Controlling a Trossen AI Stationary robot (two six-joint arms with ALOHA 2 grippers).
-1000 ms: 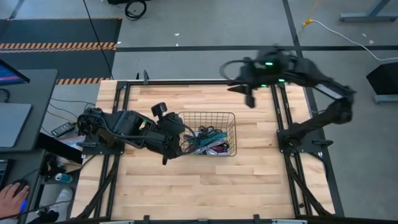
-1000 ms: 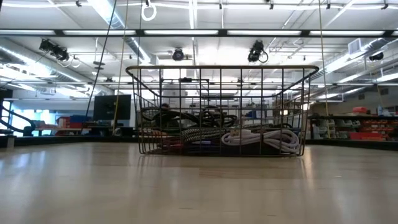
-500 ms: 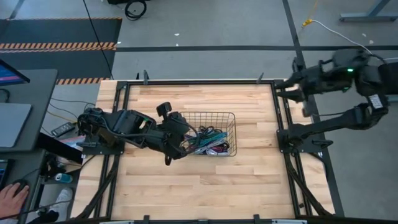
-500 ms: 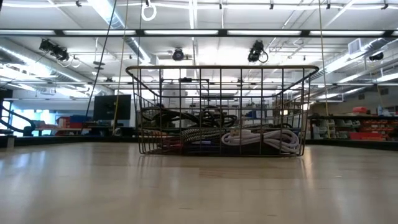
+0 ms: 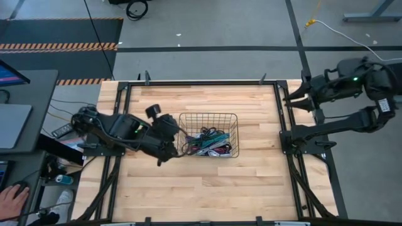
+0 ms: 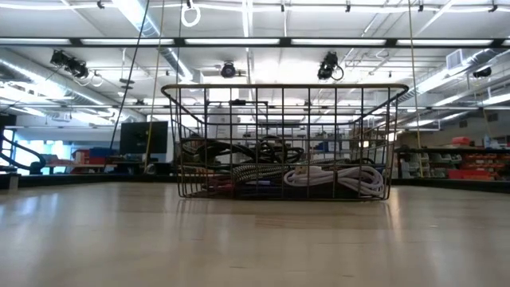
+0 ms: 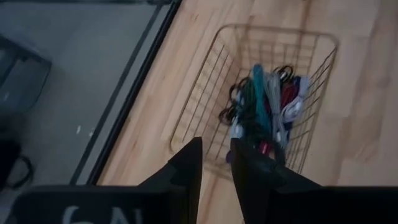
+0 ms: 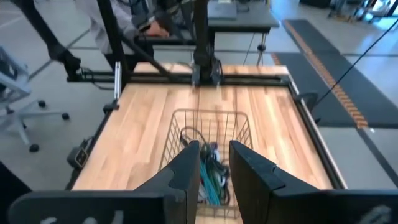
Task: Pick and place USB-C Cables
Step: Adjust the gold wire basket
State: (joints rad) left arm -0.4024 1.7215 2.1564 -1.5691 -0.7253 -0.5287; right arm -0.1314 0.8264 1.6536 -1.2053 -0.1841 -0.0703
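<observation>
The USB-C cables (image 5: 210,142) lie as a heap of black, teal, purple and pale bundles inside the wire-mesh basket (image 5: 188,117) at the table's middle. They also show in the low view (image 6: 335,177), the left wrist view (image 7: 267,109) and the right wrist view (image 8: 208,165). My left gripper (image 5: 172,146) (image 7: 216,146) is just left of the basket, above the table, part open and empty. My right gripper (image 5: 296,97) (image 8: 214,149) is beyond the table's right edge, high up, pointing toward the basket, part open and empty.
The basket stands on the wooden table (image 5: 188,188) with bare wood all around it. Black frame rails (image 5: 286,113) run along the table's sides. A person (image 8: 146,25) stands behind the left arm's base, and a hand (image 5: 9,198) rests at a desk to the left.
My right gripper has swung from above the table's far edge toward the right, out past the right rail. My left gripper has drawn back a little from the basket's left wall toward the table's left edge. The basket and the cables have stayed put.
</observation>
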